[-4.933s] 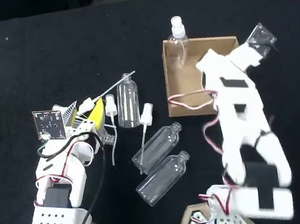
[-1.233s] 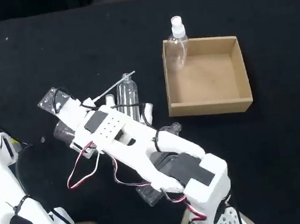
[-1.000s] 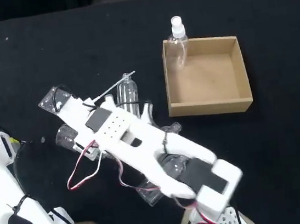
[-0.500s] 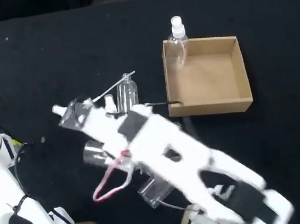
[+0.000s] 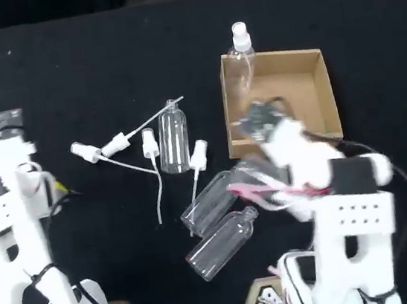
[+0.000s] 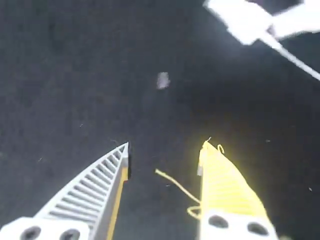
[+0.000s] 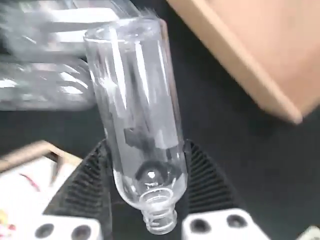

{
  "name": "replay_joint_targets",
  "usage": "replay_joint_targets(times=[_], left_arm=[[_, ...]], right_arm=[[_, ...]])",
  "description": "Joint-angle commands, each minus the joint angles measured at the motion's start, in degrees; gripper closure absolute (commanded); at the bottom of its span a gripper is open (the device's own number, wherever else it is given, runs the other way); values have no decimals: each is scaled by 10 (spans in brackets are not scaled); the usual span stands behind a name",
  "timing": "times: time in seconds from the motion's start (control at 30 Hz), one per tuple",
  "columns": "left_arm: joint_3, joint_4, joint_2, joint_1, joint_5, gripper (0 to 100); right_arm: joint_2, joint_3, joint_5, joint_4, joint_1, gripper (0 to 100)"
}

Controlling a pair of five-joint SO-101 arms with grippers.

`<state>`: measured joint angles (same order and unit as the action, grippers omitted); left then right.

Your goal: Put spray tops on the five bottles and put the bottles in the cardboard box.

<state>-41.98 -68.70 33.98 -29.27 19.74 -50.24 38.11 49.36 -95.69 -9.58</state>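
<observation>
My right gripper point(image 7: 146, 150) is shut on a clear bottle point(image 7: 142, 115) with no top, its open neck toward the wrist. From above, that bottle point(image 5: 249, 168) hangs just in front of the cardboard box point(image 5: 328, 98), in my right gripper point(image 5: 265, 177). One bottle with a spray top point(image 5: 240, 53) stands at the box's far left corner. An uncapped bottle point(image 5: 173, 137) lies on its side mid-table, and two more point(image 5: 210, 200) point(image 5: 223, 243) lie in front of it. Several loose spray tops point(image 5: 116, 142) lie around the mid-table bottle. My left gripper point(image 6: 167, 147) is open over bare cloth, with a spray top point(image 6: 245, 22) ahead of it.
Black cloth covers the table. The box's wall point(image 7: 240, 65) is just beyond the held bottle, with the lying bottles point(image 7: 45, 85) to one side. The left arm point(image 5: 16, 214) stands at the table's left edge, and the right arm's base point(image 5: 352, 252) at the front right.
The right arm swung from the spray tops at the left across to the front of the box, carrying a clear bottle. The left arm shifted at the left edge.
</observation>
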Motion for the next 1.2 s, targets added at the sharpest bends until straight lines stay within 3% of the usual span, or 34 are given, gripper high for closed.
replay_joint_targets(times=[0.0, 0.2, 0.33, 0.47, 0.6, 0.73, 0.9, 1.07, 1.17], left_arm=[[4, 2, 1, 73, 4, 780], [-40, 39, 1, 188, 4, 780], [-109, 135, 6, 224, -1, 780], [-156, 186, 4, 250, -47, 780], [-198, 238, 6, 262, -105, 780], [-225, 274, 2, 262, -138, 780], [-262, 327, 2, 258, -146, 780], [-272, 341, 1, 261, -145, 780], [-272, 340, 1, 258, -145, 780]], right_arm=[[-12, 37, 135, 73, -202, 983], [44, 117, 248, 237, -380, 983], [109, 149, 245, 334, -428, 983], [179, 132, 185, 374, -459, 983], [237, 97, 52, 375, -456, 979], [276, 93, -25, 374, -419, 832], [283, 72, -39, 294, -370, 656], [274, -1, -35, 158, -338, 685], [275, -56, -28, 131, -341, 688]])
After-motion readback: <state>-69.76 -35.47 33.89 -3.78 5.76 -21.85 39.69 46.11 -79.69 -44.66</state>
